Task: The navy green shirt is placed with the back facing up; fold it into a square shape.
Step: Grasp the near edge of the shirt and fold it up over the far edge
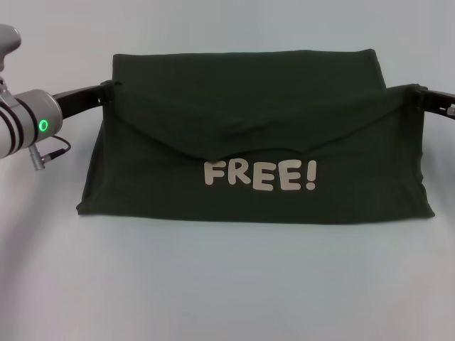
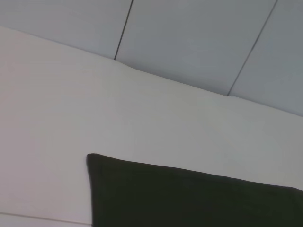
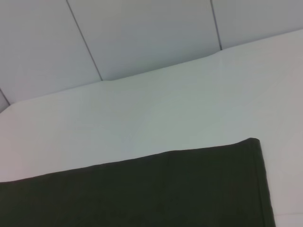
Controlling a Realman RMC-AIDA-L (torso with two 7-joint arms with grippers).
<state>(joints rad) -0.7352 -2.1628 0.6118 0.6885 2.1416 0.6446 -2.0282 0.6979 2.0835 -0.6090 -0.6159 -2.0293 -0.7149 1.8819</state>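
Observation:
The navy green shirt [image 1: 256, 92] spreads wide across the white table [image 1: 227, 284]. A layer of it is lifted and hangs forward, showing cream "FREE!" lettering [image 1: 259, 175], and its upper edge sags into a shallow V between the two held points. My left gripper [image 1: 106, 89] pinches the cloth at its left side. At the right side my right gripper [image 1: 418, 91] pinches the cloth at the same height. In the left wrist view a corner of the shirt [image 2: 189, 198] lies flat on the table. Another corner of the shirt [image 3: 142, 194] lies flat in the right wrist view.
My left arm's grey link with a green light [image 1: 28, 124] stands at the left edge. Bare white table surrounds the shirt. A pale panelled wall [image 2: 199, 38] rises behind the table's far edge.

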